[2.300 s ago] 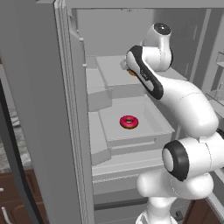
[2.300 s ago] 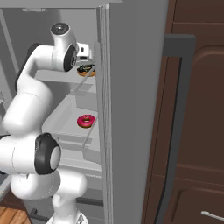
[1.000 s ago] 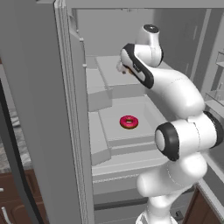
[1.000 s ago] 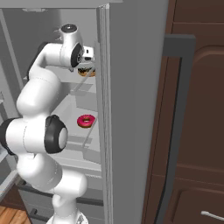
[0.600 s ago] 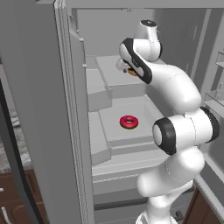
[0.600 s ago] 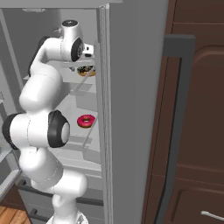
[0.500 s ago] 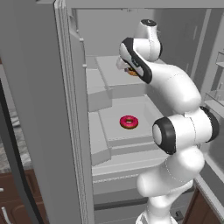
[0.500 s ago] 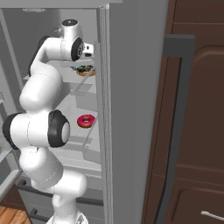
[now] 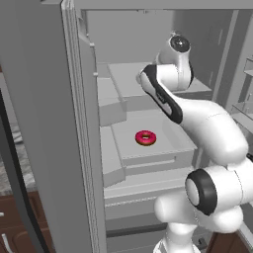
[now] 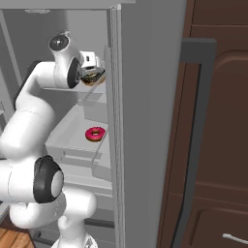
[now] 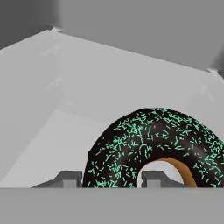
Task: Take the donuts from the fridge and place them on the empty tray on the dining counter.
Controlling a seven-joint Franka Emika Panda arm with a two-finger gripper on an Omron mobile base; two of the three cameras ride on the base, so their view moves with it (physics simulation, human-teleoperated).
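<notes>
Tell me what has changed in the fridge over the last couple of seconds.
The arm reached in over the upper shelf and then drew back toward the front, and the claw has been closing around the chocolate donut, one finger outside its rim and one in its hole. The red donut stayed on the lower shelf, and the fridge stayed open.

This is a home kitchen. A tall grey fridge (image 9: 54, 123) stands open, its pale shelves (image 9: 158, 143) holding a red-frosted donut (image 9: 145, 138) and a chocolate sprinkled donut (image 11: 157, 148). Dark brown panelled cabinet doors (image 10: 218, 121) with a metal pull (image 10: 235, 237) stand beside it, above a wooden floor (image 10: 14, 237).
</notes>
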